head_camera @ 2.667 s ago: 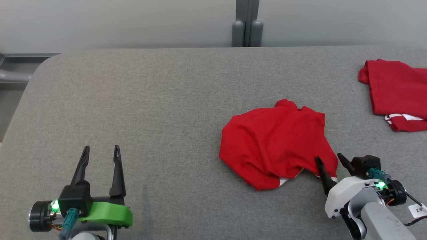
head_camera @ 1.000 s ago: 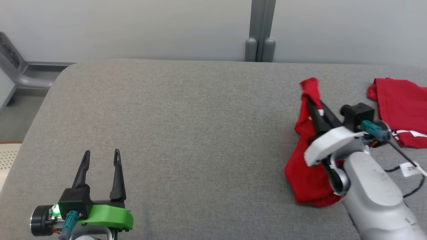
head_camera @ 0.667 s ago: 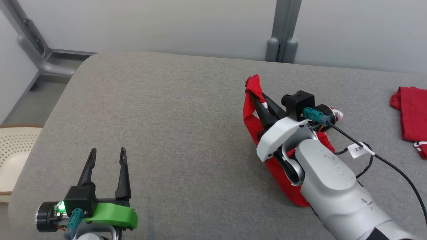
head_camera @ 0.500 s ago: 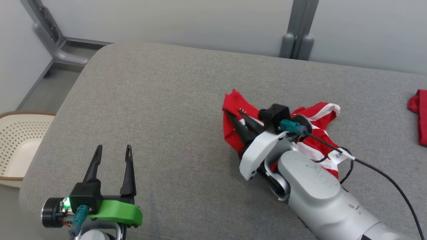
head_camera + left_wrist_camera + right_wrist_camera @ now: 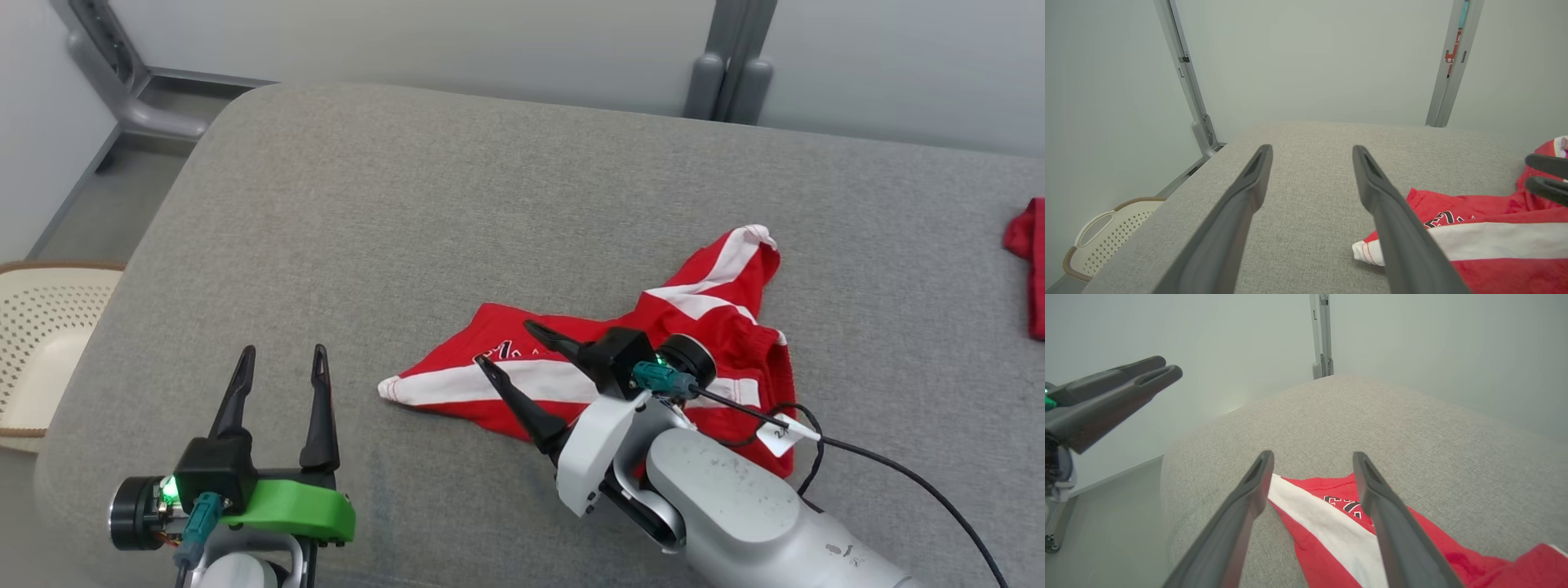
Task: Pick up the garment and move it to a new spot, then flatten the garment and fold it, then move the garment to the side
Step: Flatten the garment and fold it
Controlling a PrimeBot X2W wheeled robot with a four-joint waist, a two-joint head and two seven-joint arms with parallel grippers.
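Garment (image 5: 522,382) lies crumpled mid-table (image 5: 408,245), so relocation appears complete; right gripper (image 5: 506,343) spread over it, left gripper (image 5: 283,351) spread and well apart; flattening, folding and side placement remain.

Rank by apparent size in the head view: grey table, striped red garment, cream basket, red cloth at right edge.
Largest first:
grey table
striped red garment
cream basket
red cloth
Basket and cloth are cropped; true size unsure.

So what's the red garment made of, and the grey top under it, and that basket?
The red garment looks like soft, thin knit cloth: it crumples and lies limp. The grey top looks like matte woven fabric; its weave shows. The basket is probably smooth cream plastic, dotted with holes.
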